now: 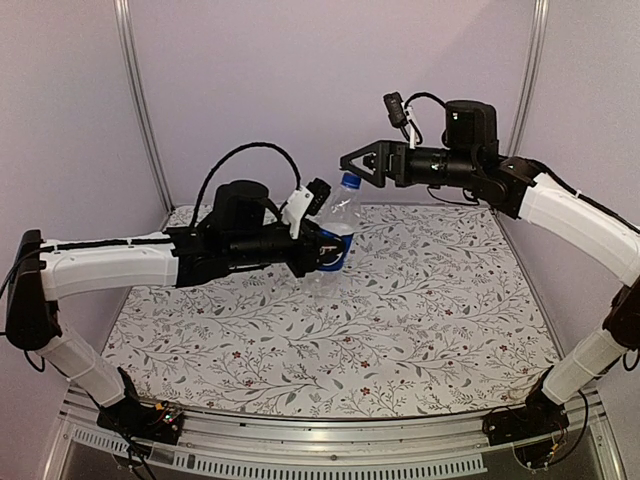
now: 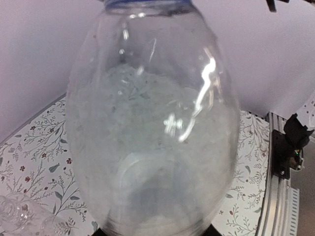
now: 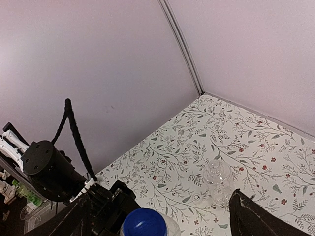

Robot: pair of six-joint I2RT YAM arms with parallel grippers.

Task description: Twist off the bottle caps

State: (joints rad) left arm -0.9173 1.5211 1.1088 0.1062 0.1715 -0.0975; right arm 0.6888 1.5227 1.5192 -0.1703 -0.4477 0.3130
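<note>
- Pepsi bottle [image 1: 338, 228]: clear, with a blue label band. It is held off the tabletop [image 1: 430, 320], leaning, neck up and toward the right arm.
- Left hand [image 1: 322, 248]: clamped on the Pepsi bottle at the label band. Its wrist view is filled by the bottle's wall.
- Blue cap [image 3: 144, 222]: seated on the Pepsi bottle's neck, at the bottom edge of the right wrist view.
- Right hand [image 1: 352, 165]: fingers apart, just beside and above the blue cap, not gripping it.
- Plain bottle [image 3: 218, 178]: lying on the tabletop, well apart from both hands. Whether its cap is on cannot be told.
- Hazard, misalignment: the cap is off-centre between the fingers. Closing from here could pinch only its rim and slip off.
- Hazard, counter-rotation: the thin wall may turn or buckle in the left hand under twisting, leaving the cap tight.
- Hazard, tilt: pushing on the leaning neck may lever the bottle out of the clamp.
</note>
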